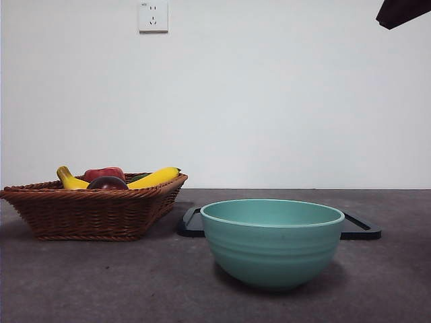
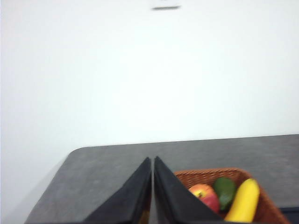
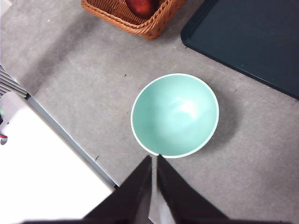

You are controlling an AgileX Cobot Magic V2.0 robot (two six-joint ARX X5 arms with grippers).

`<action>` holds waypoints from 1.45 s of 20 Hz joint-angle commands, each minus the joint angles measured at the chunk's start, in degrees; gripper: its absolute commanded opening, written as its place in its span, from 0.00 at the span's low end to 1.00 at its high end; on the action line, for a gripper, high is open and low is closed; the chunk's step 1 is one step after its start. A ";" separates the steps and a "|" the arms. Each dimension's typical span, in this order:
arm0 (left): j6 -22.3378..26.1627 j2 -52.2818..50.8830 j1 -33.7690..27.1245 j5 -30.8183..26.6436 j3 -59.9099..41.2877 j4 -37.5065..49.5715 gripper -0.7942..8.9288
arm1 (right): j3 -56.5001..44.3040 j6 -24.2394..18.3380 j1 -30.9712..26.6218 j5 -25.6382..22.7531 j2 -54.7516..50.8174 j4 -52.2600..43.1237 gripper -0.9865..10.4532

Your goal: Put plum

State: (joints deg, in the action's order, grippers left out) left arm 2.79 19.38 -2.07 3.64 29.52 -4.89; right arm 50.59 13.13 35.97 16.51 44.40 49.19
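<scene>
- Standing nearest the front camera, a teal bowl [image 1: 272,242] sits upright on the grey table [image 1: 101,282] with nothing inside it; the right wrist view shows its pale inner surface bare.
- Hanging higher up and off to the right of that bowl, the right gripper [image 3: 154,161] has its two black jaws pressed together with nothing between them.
- Just behind the bowl lies a flat dark tray [image 1: 360,229], partly hidden by the bowl's rim.
- Off to one side and a little farther back is a woven wicker basket [image 1: 87,212], apart from both bowl and tray.
- Inside the basket, the plum [image 1: 107,183] rests near the front, dark maroon, with a red apple [image 1: 104,173] behind it and yellow bananas [image 1: 153,178] on either side.
- High up and well short of the basket, the left gripper [image 2: 153,163] also has its jaws closed together, holding nothing; a green fruit [image 2: 224,191] shows beside the apple in the basket.
- Farthest back, a white wall carries a socket [image 1: 153,16].
</scene>
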 commanded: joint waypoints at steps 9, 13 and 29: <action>0.81 -16.65 -2.16 -1.14 -24.11 2.82 0.09 | 0.94 -0.46 0.44 -0.02 0.42 -0.31 0.09; 0.83 -18.64 -2.16 -1.14 -27.41 1.20 0.09 | 0.94 -0.46 0.44 -0.02 0.42 -0.31 0.09; 0.72 -19.21 -2.14 -1.11 -28.87 -5.84 0.09 | 0.94 -0.46 0.44 -0.02 0.42 -0.33 0.09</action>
State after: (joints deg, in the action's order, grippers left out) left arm 3.16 0.30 -4.10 2.68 1.85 -10.31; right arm 50.59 13.13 35.97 16.51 44.40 49.19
